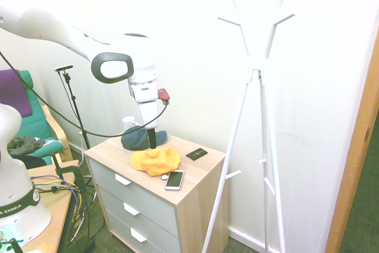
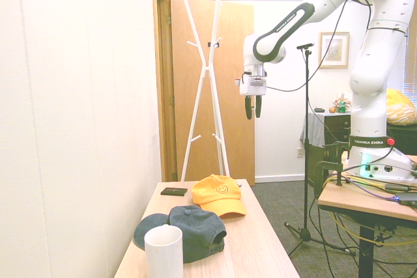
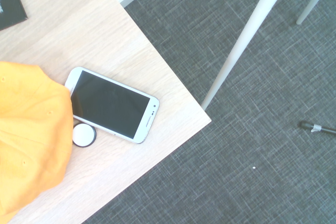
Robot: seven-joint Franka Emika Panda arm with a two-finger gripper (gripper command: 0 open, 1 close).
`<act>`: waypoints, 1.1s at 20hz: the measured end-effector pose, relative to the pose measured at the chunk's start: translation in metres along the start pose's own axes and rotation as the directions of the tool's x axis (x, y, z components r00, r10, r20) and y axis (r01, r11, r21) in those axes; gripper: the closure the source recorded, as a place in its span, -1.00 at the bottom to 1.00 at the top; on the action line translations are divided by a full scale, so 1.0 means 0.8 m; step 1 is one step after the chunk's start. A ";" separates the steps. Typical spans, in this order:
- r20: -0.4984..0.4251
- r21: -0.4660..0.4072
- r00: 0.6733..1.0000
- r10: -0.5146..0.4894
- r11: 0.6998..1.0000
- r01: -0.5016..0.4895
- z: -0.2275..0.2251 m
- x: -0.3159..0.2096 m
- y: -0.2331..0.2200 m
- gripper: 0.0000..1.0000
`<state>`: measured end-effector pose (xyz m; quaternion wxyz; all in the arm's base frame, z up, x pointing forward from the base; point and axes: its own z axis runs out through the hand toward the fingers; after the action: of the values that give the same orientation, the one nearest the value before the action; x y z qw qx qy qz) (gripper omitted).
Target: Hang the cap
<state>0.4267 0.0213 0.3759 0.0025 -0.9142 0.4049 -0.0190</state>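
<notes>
Overall, findings on the item, with the chest of drawers (image 1: 108,151) as landmark:

1. Item: the yellow-orange cap (image 2: 207,188) lies on top of the chest of drawers, crown up. I judge it light, soft and yielding, in no danger of breaking, with little tendency to slip.

2. Crown: thin cloth by its look, liable to cave in under pressure. A gathered fold near the top should give my fingers adequate purchase; a shallow pinch may pull free.

3. Brim (image 2: 228,209): likely the stiffest portion, and serviceable as a flat grip, though it sits low towards the chest of drawers and may be awkward to get under. I recommend the crown fold, which should leave the underside hanging downward for a peg on the coat stand (image 1: 257,66), beside the chest of drawers.

4. Tool: my gripper (image 2: 253,110) stands fully spread, fingers pointing down, with a plain gap between them. Nothing is held and nothing is touched.

5. Position: I am well above the level of the chest of drawers' top. The exterior views give poor depth, so whether I am over its edge or just off it, I cannot certify.
</notes>
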 end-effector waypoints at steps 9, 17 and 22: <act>-0.004 0.001 0.999 -0.045 0.999 0.045 0.026 -0.030 -0.068 -1.00; 0.042 -0.052 0.992 -0.119 0.991 0.121 0.107 -0.080 -0.207 -1.00; 0.066 -0.082 0.986 -0.150 0.984 0.155 0.152 -0.116 -0.253 -1.00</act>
<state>0.5185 0.2251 0.2557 -0.0270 -0.9419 0.3338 0.0256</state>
